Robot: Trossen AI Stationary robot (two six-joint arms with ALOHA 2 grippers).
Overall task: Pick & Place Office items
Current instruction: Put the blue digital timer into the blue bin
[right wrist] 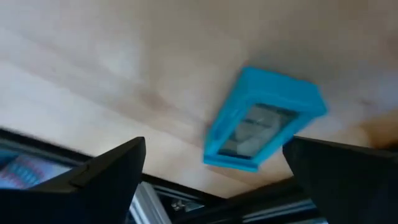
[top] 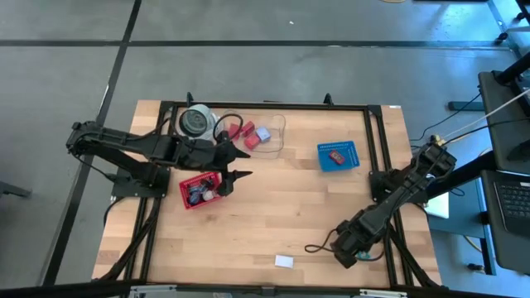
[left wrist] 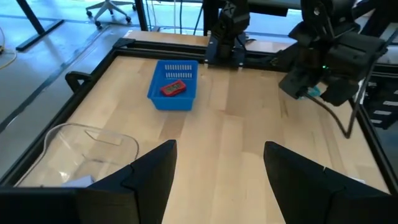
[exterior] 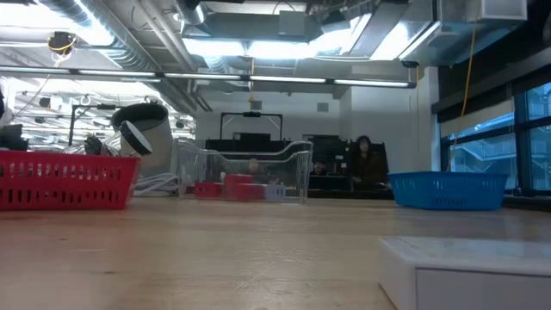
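Sorting well advanced, judged from how the pieces lie: most office items already sit in containers, and one white block (top: 284,261) lies loose on the counter (top: 273,215), well apart from the red basket (top: 199,189) toward the near edge. Landmark: the red basket, at the counter's left-centre. Red basket: holds several small dark and pale pieces, too small to tell apart. Clear tray (top: 263,135), beyond the basket toward the far edge: red blocks (top: 248,129) and a pale blue cube (top: 262,133). Blue tray (top: 338,156), to the right of the basket past mid-counter: one red tag-like piece (left wrist: 173,89). Left hand (top: 236,163): just beside the basket's right rim, fingers spread, holding nothing. Right hand (top: 346,252): far from the basket near the counter's front right, close to the white block; fingers spread and empty, with a small turquoise-framed piece (right wrist: 263,119) lying on the counter beneath it. Remaining, by estimate: the white block and that framed piece.
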